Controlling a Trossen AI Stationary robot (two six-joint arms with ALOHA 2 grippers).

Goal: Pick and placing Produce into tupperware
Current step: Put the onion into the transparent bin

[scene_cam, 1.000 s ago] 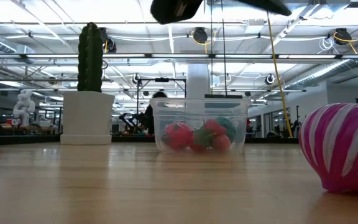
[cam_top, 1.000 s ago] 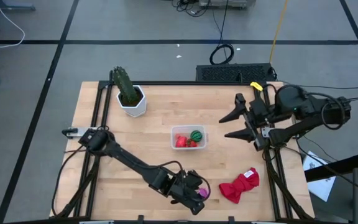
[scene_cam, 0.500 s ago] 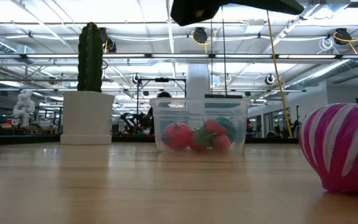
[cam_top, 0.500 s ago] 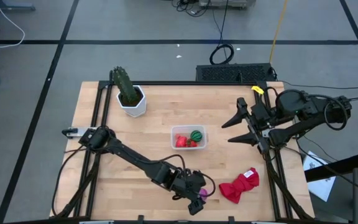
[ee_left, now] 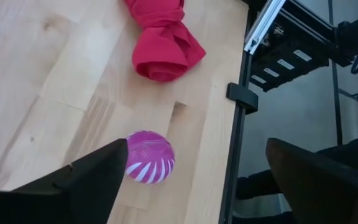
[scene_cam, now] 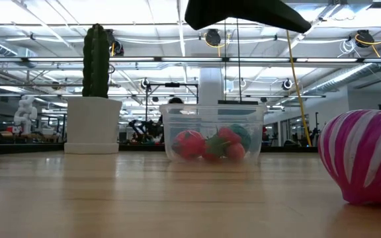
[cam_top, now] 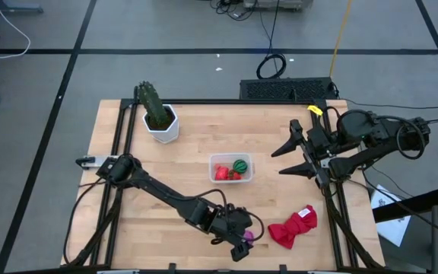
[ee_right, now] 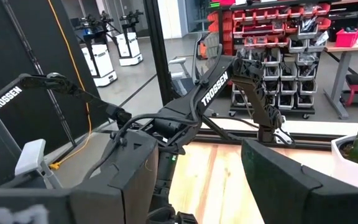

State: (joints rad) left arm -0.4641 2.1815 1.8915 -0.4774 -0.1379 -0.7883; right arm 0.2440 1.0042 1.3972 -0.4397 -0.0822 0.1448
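Table of pale wood, carrying all items; clock directions below taken from table centre in the high view, 12 pointing away toward the far edge.

Left arm reaching from 9 o'clock across to roughly 5 o'clock, near the front edge. Right arm parked at 3 o'clock, clear of the work.

Red cloth bunched at 4 o'clock, just beside the target piece. Cactus in white pot at 11 o'clock, well apart from everything else.

Tupperware slightly toward 2 o'clock of centre, already holding a green striped ball and red strawberries.

Purple striped piece lying on the wood at 5 o'clock, close to the table's front edge, not lifted.

Risks from here:
1. Rolling. Round shape plus off-centre finger contact likely to push the piece toward the edge and off the table.
2. Cloth snag. Descent too far toward 4 o'clock likely to catch red fabric together with the piece.
3. Missed grasp. In the left wrist view, piece sitting beside 1 finger rather than centred between the 2; closing without re-centring likely to knock it aside.

Left gripper: fingers spread wide, holding nothing, hovering over the purple striped piece; contact not visible.

Right gripper: fingers apart at a moderate spread, holding nothing, touching nothing.
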